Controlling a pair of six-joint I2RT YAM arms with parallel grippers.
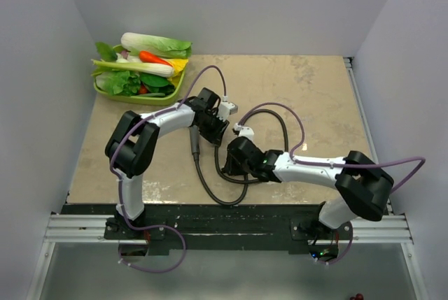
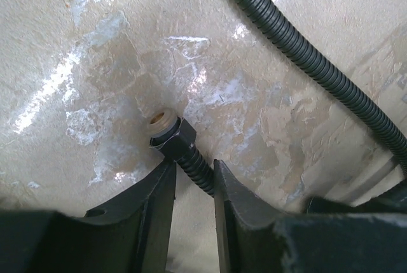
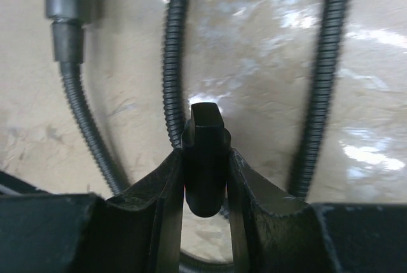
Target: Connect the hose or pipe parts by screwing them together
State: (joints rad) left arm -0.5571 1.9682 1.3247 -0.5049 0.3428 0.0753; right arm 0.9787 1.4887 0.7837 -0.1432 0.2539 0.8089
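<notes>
Beige mottled table top [image 1: 315, 104] fills the overhead view, pale walls round it; L arm [image 1: 168, 118] reaches in from the near-left, R arm [image 1: 308, 169] from the near-right, both wrists meeting approx mid-table; purple cables [image 1: 210, 73] loop over each arm. Green plastic tray of toy vegetables [image 1: 140, 98] sits at the far-left corner, well apart from the work.

Long thin dark ribbed flexible hose [image 1: 210, 191] lies on the table in loose loops btwn and in front of the two wrists; one loop curves out to the right behind the R wrist. Small black hose fitting is in the R wrist view only, raised above the table; under the R wrist in the overhead view, so not visible there.

R gripper [image 3: 205, 155]: jaws narrow, both fingers pressed on the black fitting's sides, i.e. gripping it. L gripper [image 2: 194, 170]: jaws narrow, one finger each side of the hose just behind its end; whether they actually clamp it, can't tell.

Dark hex end nut w/ brass-coloured insert [image 2: 173, 138] sits just past the L fingertips, low over the table or on it, can't tell which. Grey metal end fitting [image 1: 194, 139] on the hose lies just beside the L wrist.
</notes>
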